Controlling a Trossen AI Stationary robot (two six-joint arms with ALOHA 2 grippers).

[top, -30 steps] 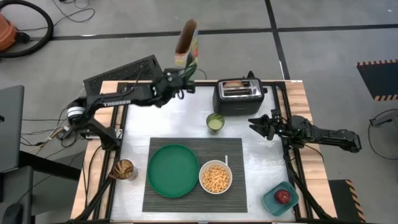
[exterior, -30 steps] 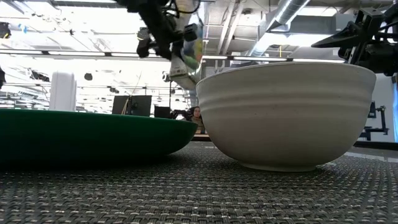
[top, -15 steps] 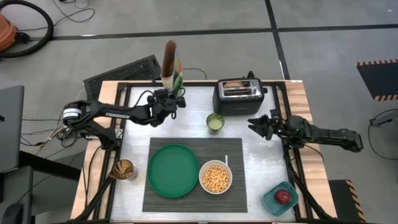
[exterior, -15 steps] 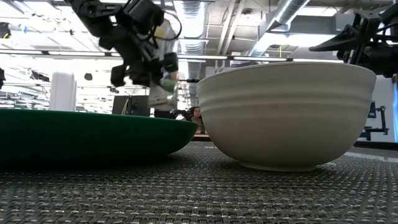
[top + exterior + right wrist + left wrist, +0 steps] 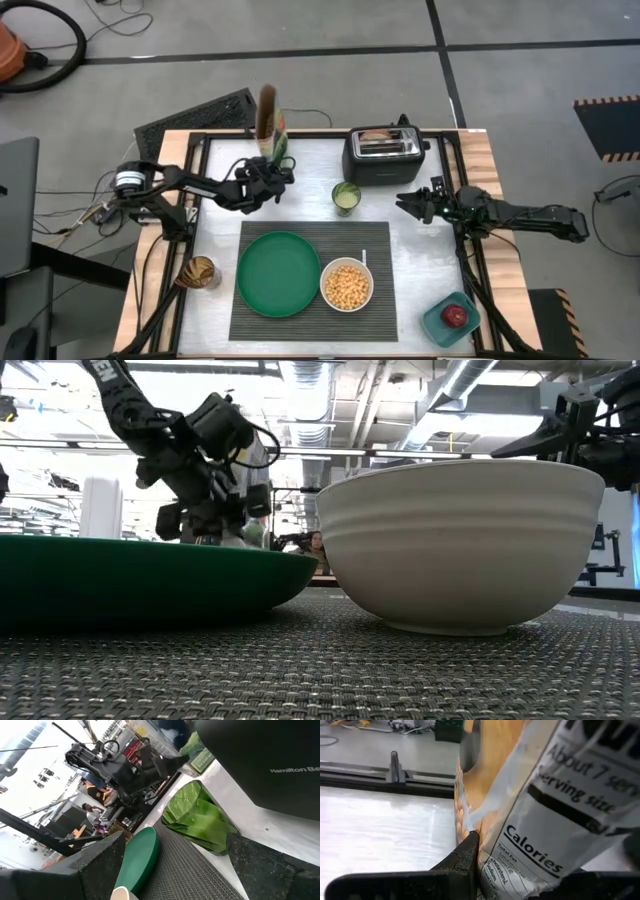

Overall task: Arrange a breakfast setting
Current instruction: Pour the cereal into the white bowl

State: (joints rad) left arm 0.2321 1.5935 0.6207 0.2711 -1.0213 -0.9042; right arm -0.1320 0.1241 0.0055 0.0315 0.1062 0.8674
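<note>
Only from overhead do cereal pieces (image 5: 346, 287) show inside the bowl (image 5: 327, 275).

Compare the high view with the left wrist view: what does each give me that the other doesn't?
Only the high view shows the layout: green plate and white bowl of cereal pieces on the dark placemat, toaster, green cup, apple in the teal container, and the right gripper open beside the toaster. Only the left wrist view shows the box's printed nutrition panel. Both show the left gripper shut on the cereal box, held upright over the table's far left.
</note>
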